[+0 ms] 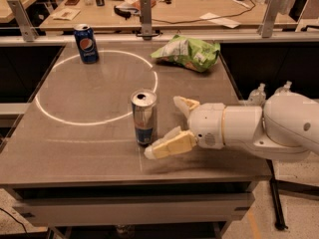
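A silver and blue energy drink can [144,116] stands upright near the middle of the grey table [75,148]. My gripper [167,126] reaches in from the right at table height, open, with its cream fingers [169,146] spread just right of the can. The near finger lies close beside the can's base; the far finger sits behind and to the right. Nothing is between them. A blue Pepsi can [86,43] stands upright at the table's far left. A green chip bag [189,52] lies at the far right.
A white circle [94,86] is marked on the tabletop. Behind the table runs a rail with metal posts [145,15], and beyond it a wooden desk [199,4] with cables and papers. Two plastic bottles [257,94] stand low to the right.
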Tool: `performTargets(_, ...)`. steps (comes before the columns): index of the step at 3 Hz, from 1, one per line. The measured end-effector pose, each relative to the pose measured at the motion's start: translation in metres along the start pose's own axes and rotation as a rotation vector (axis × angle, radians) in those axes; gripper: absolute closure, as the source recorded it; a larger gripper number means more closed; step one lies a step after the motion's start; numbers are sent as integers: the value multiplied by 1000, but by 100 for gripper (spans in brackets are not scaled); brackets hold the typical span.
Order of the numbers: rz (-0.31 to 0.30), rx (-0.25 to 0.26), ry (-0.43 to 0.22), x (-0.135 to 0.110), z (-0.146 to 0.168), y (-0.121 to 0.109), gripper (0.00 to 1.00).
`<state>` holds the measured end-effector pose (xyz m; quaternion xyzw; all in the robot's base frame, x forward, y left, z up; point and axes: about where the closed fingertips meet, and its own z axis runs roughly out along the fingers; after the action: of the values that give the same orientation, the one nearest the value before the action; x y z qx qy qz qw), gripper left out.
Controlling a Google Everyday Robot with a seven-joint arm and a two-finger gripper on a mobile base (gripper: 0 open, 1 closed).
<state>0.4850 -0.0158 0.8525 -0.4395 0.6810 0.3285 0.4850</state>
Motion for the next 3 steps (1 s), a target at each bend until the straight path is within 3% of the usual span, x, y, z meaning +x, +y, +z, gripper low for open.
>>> performTargets(1, -29, -13, -44, -15, 9, -6, 0)
performTargets(2, -53, -56, -81, -30, 21, -1, 14)
performTargets(3, -68, -119, -109, -46, 34, 13, 35)
